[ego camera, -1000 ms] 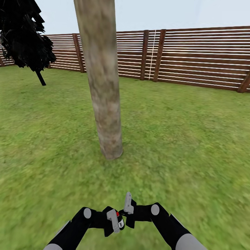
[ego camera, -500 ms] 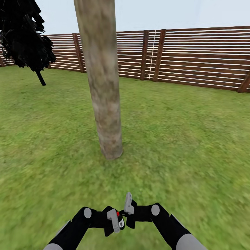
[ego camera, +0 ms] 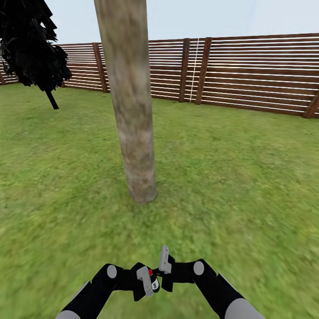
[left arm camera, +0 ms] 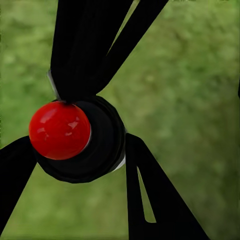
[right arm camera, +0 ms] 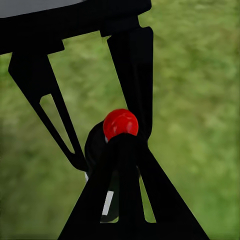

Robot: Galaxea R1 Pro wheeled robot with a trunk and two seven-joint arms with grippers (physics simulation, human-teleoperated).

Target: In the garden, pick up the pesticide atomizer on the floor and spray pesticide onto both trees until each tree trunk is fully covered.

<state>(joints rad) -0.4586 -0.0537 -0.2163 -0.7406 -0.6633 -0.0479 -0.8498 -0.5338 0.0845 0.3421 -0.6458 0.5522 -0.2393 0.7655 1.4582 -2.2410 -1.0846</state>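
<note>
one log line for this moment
left gripper: shut on atomizer | right gripper: beside atomizer | tree trunk: ahead, no pesticide visible

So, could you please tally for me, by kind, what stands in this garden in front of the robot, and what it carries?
Thick bare grey-brown tree trunk: 1
Dark-leaved tree with a thin stem: 1
Brown slatted wooden fence: 1
Small dark pesticide atomizer with a red knob: 1
Total: 4
</note>
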